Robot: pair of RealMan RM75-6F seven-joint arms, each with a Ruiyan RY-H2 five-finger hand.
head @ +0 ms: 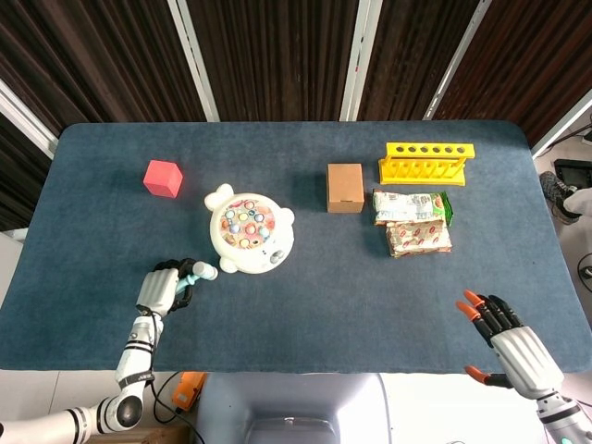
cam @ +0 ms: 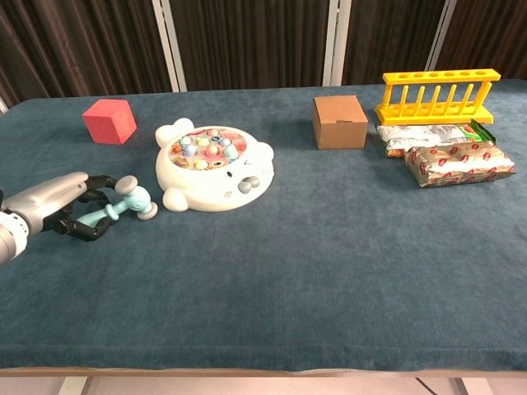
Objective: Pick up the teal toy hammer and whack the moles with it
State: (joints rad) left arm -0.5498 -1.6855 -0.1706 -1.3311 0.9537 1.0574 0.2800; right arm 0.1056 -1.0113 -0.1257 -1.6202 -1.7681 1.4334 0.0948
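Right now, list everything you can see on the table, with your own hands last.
teal toy hammer: one, teal with a grey head, near left, head close beside the game's front-left edge, handle held.
whack-a-mole toy: one, white with multicoloured moles, left of centre.
red cube: one, far left.
cardboard box: one, brown, centre back.
test tube rack: one, yellow, back right.
snack packets: two, one green-edged, one red-patterned, in front of the rack.
table: one, dark blue cloth.
left hand: grips the hammer handle.
right hand: near right edge, orange-tipped fingers spread, holding nothing.
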